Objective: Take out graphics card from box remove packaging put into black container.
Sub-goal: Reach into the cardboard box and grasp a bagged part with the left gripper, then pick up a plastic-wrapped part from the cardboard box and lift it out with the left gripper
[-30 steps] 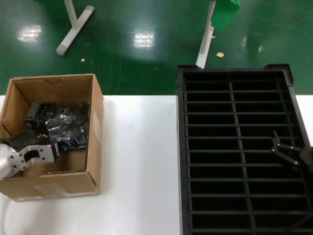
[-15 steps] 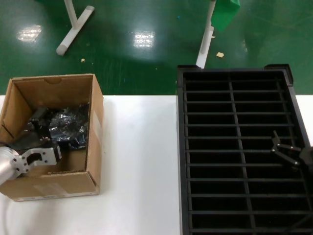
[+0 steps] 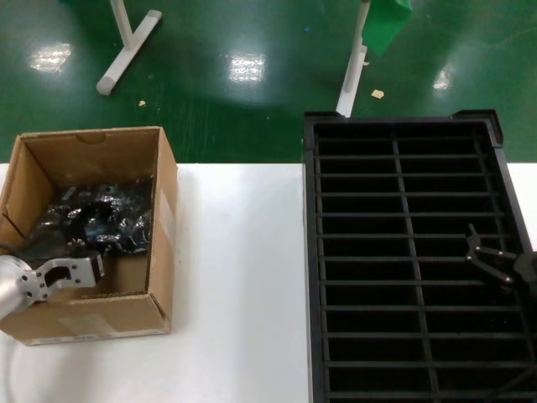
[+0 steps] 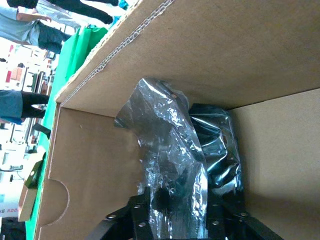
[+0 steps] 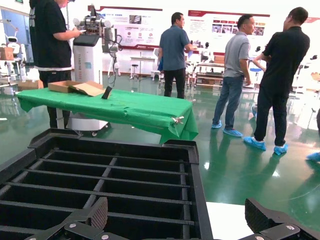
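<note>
Card, bagged (image 4: 175, 165), down in box (image 3: 164, 210), between closing left tool (image 4: 182, 210) fingers, rising just ahead of them. Right tool (image 5: 177, 220) spread wide, empty, over crate (image 3: 403, 143).

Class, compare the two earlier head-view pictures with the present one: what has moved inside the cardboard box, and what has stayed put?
The left tool has sunk slightly deeper into the box, and the crinkly packaging it is closing on has shifted and changed shape. The right tool, open over the black container, has not moved; box and container sit unchanged on the table.
</note>
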{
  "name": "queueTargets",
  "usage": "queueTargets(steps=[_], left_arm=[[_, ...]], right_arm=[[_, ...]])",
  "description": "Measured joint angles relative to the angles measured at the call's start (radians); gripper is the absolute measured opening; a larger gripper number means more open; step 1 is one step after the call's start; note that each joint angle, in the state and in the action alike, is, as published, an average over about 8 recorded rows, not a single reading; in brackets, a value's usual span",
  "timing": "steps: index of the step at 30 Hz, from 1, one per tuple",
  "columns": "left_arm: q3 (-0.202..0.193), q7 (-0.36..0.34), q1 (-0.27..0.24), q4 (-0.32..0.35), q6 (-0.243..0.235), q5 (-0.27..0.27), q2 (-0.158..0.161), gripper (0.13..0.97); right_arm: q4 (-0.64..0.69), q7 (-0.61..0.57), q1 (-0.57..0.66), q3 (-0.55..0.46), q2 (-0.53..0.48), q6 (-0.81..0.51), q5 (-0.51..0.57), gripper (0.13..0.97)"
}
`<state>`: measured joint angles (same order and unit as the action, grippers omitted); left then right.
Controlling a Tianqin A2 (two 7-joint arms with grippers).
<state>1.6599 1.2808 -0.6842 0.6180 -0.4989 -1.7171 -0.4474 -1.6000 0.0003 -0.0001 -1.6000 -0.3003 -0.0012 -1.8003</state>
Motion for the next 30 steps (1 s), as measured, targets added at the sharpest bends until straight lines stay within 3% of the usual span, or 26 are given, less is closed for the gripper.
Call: queueTargets(steps=[7, 16, 30], left_arm=[[0.000, -0.001, 0.001, -0.002, -0.004, 0.000, -0.002, 0.300], [-0.002, -0.003, 0.002, 0.004, -0.009, -0.002, -0.007, 0.185], [-0.024, -0.004, 0.022, 0.095, -0.052, -0.021, -0.054, 0.143]], right_arm=[[0.000, 0.000, 0.000, 0.000, 0.000, 0.000, 0.000, 0.966], [0.000, 0.000, 0.000, 0.000, 0.000, 0.000, 0.000, 0.966], [0.000, 0.000, 0.000, 0.000, 0.000, 0.000, 0.000, 0.966]])
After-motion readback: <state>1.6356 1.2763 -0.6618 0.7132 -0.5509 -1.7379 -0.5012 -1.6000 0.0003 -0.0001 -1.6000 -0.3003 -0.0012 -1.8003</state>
